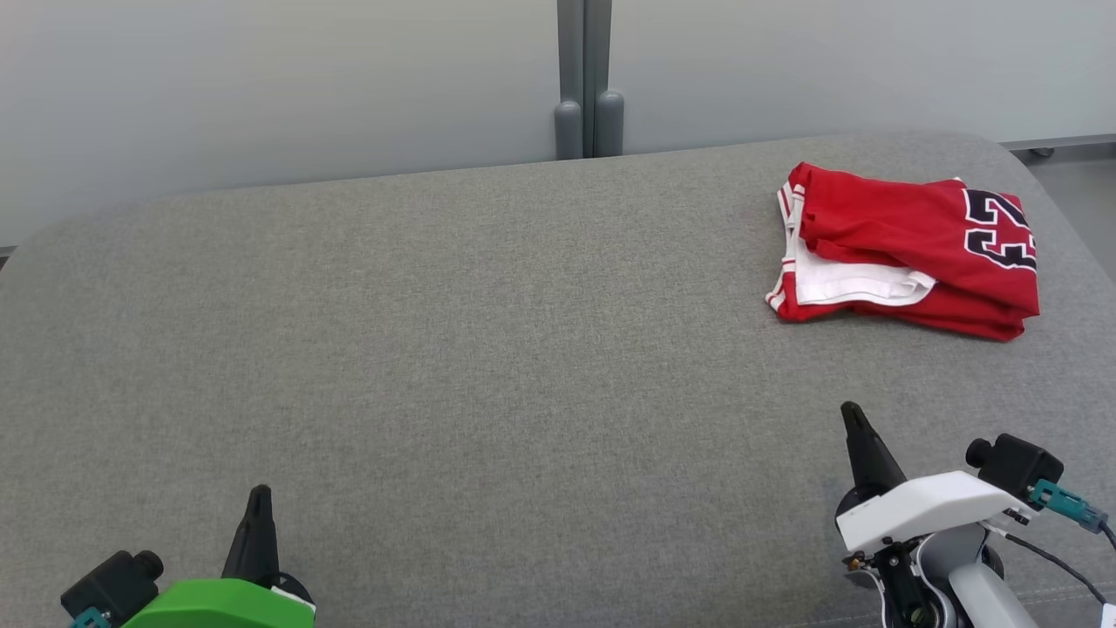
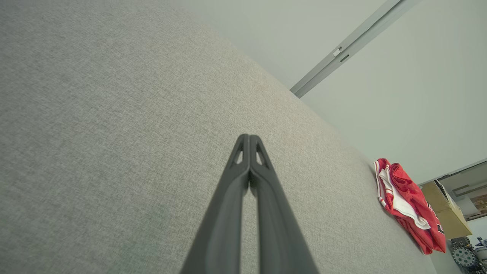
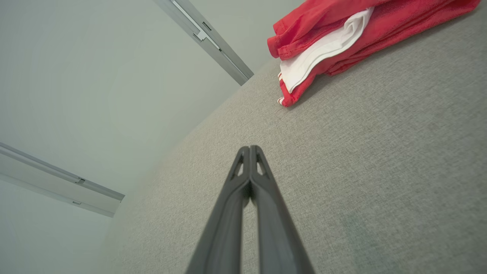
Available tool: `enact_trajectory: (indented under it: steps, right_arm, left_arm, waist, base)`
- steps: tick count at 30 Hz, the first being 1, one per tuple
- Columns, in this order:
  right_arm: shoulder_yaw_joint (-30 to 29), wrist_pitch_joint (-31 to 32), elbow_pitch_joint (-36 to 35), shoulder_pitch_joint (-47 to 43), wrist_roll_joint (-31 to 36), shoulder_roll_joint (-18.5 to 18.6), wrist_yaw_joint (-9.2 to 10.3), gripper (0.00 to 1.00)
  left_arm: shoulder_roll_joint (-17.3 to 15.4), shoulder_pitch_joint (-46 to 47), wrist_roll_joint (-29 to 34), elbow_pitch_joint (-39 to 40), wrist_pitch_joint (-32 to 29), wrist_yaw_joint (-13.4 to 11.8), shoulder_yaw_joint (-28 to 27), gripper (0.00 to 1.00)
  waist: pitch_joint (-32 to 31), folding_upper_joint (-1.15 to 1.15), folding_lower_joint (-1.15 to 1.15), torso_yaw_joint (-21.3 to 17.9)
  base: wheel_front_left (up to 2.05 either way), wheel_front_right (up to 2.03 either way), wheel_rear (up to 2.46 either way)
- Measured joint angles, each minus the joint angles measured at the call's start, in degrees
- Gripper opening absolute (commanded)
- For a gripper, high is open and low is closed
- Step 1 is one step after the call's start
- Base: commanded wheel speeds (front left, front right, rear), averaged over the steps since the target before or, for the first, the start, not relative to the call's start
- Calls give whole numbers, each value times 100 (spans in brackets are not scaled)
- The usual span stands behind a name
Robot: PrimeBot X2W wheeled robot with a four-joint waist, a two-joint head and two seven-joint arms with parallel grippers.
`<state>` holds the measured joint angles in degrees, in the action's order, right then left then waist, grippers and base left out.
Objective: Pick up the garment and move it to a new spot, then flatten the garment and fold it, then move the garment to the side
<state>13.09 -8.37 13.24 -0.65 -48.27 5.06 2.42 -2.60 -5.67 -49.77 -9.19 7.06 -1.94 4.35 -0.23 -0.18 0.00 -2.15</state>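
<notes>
Both the left pincer [image 1: 259,494] and right pincer [image 1: 851,412] are pressed together, empty; you see the folded garment [image 1: 907,249] on the counter [image 1: 436,349] hiding part of its black numeral [image 1: 1003,228].

Our left tool [image 1: 260,495] has dark tapered fingers, a green cover [image 1: 222,606] and a black left camera [image 1: 113,589]. Our right tool [image 1: 853,414] carries a white cover [image 1: 924,506], a black right camera [image 1: 1016,462], a teal connector [image 1: 1065,504] and a thin black cable [image 1: 1055,563].
</notes>
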Motion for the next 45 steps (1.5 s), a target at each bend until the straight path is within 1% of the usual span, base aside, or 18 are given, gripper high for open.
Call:
enact_trajectory:
  steps: [13, 16, 20, 23, 27, 34, 45]
  right_arm:
    - [-343, 240, 8, 18, -1021, 8, -190, 0]
    - [-400, 294, 12, 21, -1241, 15, -200, 0]
    - [-533, 365, 19, 43, -1601, 19, -292, 0]
    - [-588, 416, 24, 68, -1833, 21, -312, 0]
    - [-701, 487, 37, 112, -2114, 22, -390, 0]
    - [-838, 580, 51, 138, -2553, 24, -450, 0]
    - [-1103, 750, 92, 188, -3334, 26, -604, 0]
  left_arm:
    - [-14, 132, -958, -144, -256, 189, -107, 0]
    - [-16, 144, -1135, -162, -304, 236, -142, 0]
    - [-22, 267, -1472, -202, -381, 278, -218, 0]
    - [-23, 320, -1703, -250, -410, 303, -233, 0]
    - [-29, 334, -1931, -297, -509, 355, -256, 0]
    - [-32, 360, -2348, -335, -604, 446, -309, 0]
    - [-38, 556, -3086, -436, -788, 604, -428, 0]
  waist:
    - [10, 0, 0, 47]
    - [12, 0, 0, 56]
    - [15, 0, 0, 73]
    - [17, 0, 0, 83]
    - [19, 0, 0, 97]
    - [23, 0, 0, 116]
    - [30, 0, 0, 153]
  base:
    - [0, 0, 0]
    - [0, 0, 0]
    - [0, 0, 0]
    - [0, 0, 0]
    - [0, 0, 0]
    - [0, 0, 0]
    - [0, 0, 0]
